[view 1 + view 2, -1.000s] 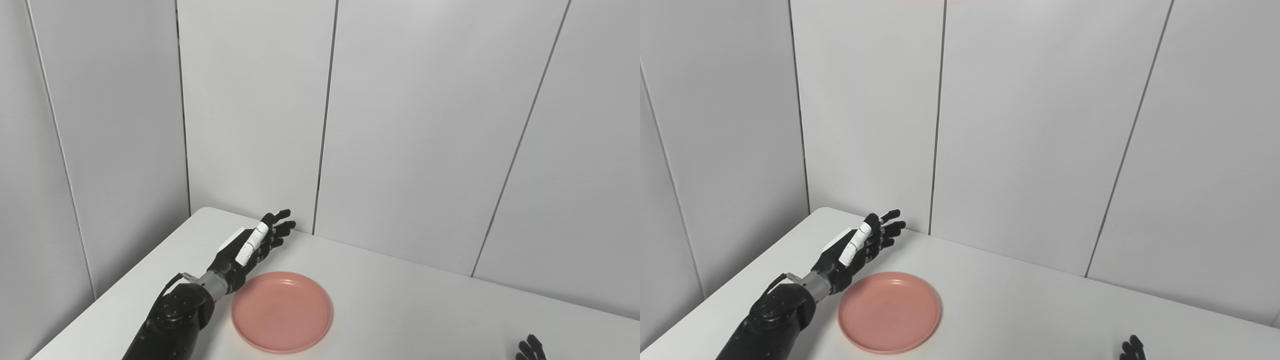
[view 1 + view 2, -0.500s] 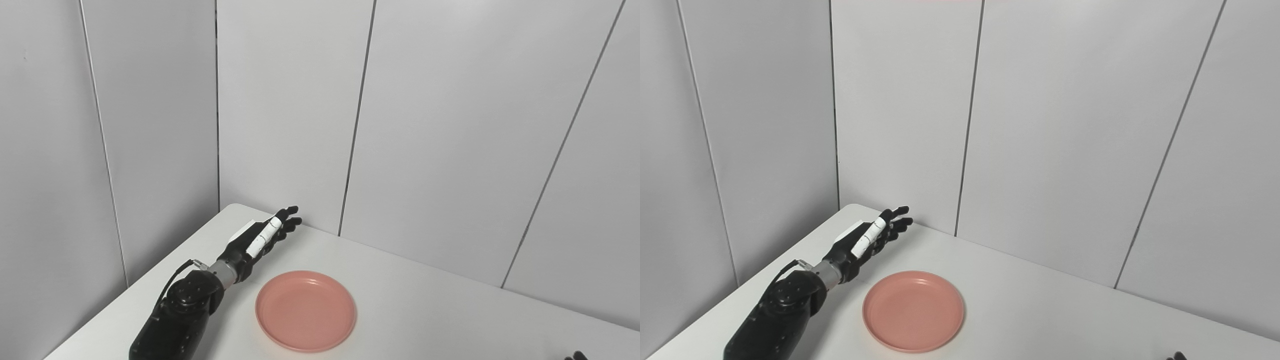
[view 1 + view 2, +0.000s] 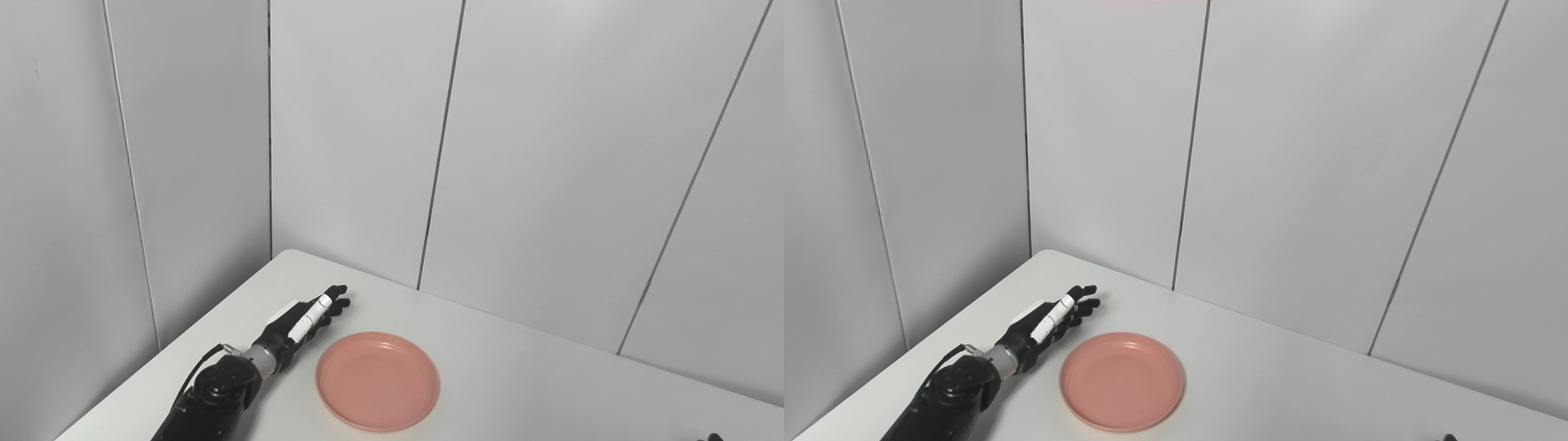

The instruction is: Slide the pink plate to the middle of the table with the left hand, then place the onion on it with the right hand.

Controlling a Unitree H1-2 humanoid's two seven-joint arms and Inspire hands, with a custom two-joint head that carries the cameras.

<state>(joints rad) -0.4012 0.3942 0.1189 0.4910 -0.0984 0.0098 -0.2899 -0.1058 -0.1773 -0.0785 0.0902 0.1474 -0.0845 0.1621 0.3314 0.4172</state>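
Pale grey wall panels (image 3: 551, 153) with thin dark seams close in two sides of a white table (image 3: 520, 380), whose far left corner sits where the walls meet.

On the left hand (image 3: 298, 321) the fingers (image 3: 335, 293) are stretched out and a little apart, pointing toward the far edge of the table and gripping nothing — one of them is wrapped in white. Behind them comes the black palm with a white patch on its back, then a grey wrist ring, then the bulky black forearm (image 3: 211, 398) running down to the bottom left of the view. Whether the hand touches the tabletop or hangs just over it cannot be told.

Just to the right of that hand, with a thin strip of bare table between them, lies the pink plate (image 3: 377, 380), flat and with nothing on it, on the left part of the table.

Of the right hand (image 3: 710, 438) only a few dark fingertips show at the bottom right edge — their state cannot be told. No onion shows in either view.
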